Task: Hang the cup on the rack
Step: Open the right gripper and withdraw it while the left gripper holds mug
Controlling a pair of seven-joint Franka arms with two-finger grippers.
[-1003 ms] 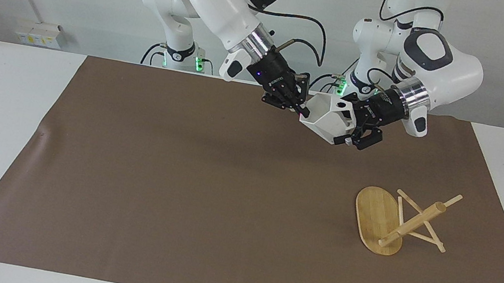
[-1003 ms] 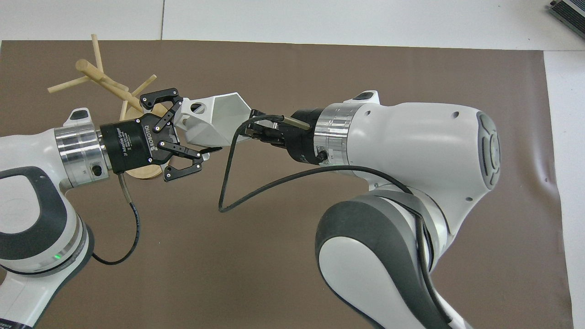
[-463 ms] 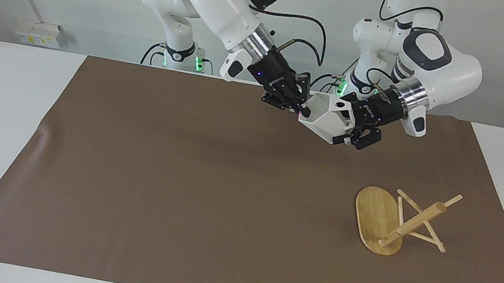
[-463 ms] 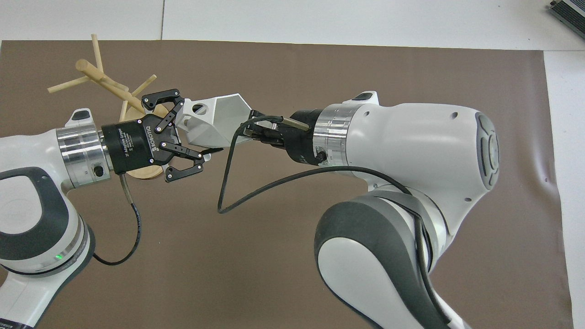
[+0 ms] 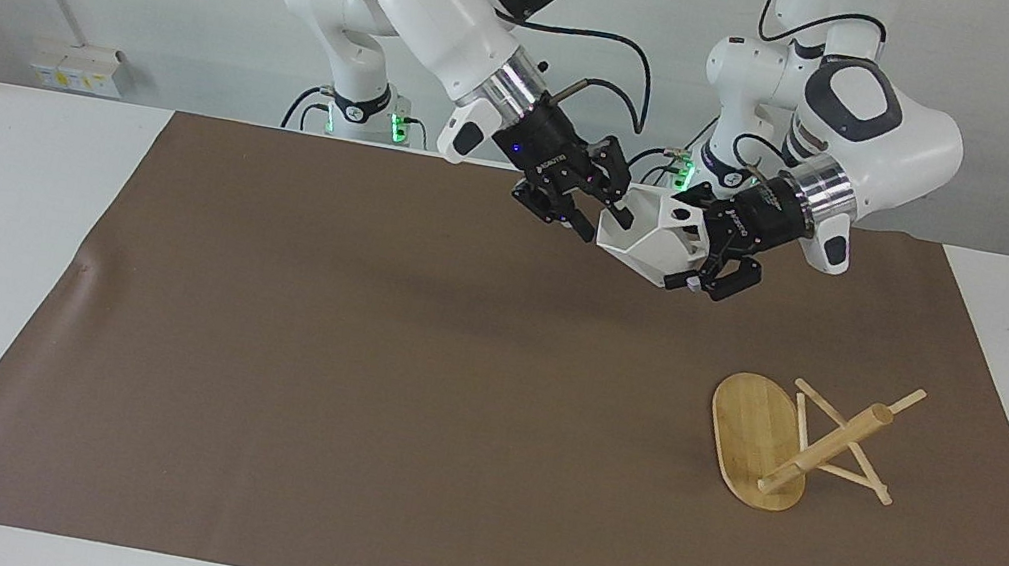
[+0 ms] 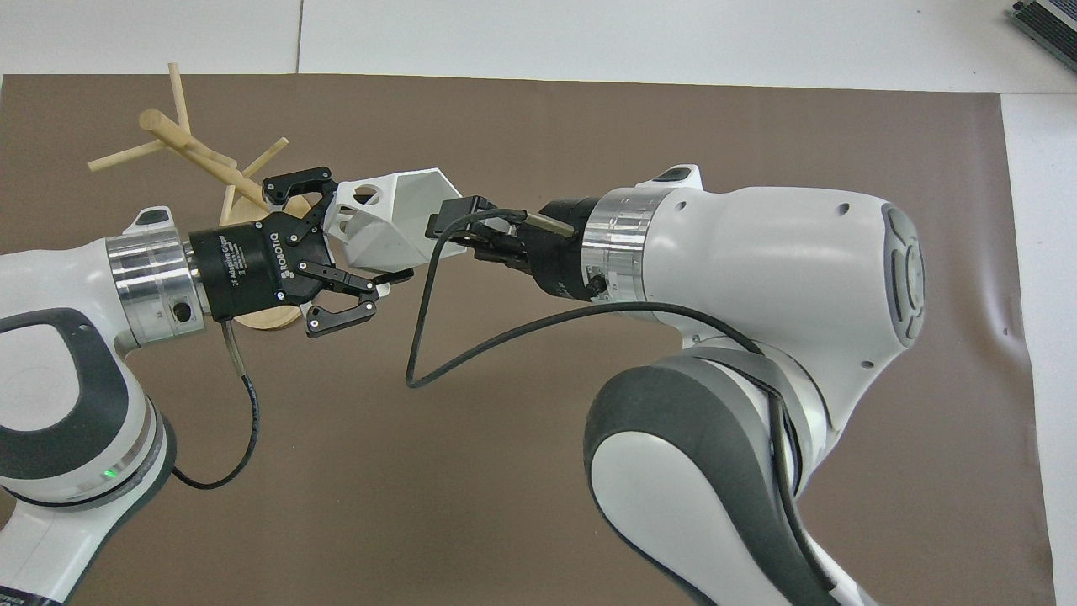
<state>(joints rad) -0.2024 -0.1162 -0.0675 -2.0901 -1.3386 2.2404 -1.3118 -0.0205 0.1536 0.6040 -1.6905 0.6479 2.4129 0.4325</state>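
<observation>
brown mat (image 5: 347,380) below: left gripper (image 5: 707,267) clamps cup (image 5: 653,241) (airborne); right gripper (image 5: 598,219) spread at its rim.

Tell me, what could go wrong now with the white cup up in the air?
The left gripper alone grips the cup, above the brown mat; a loose grip could drop it. The right gripper is open right at the cup's rim, so pulling away might bump it. The rack has thin pegs; a clumsy push might tip it.

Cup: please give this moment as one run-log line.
cup midair | left gripper shut on cup | right gripper open at rim | rack bare
</observation>
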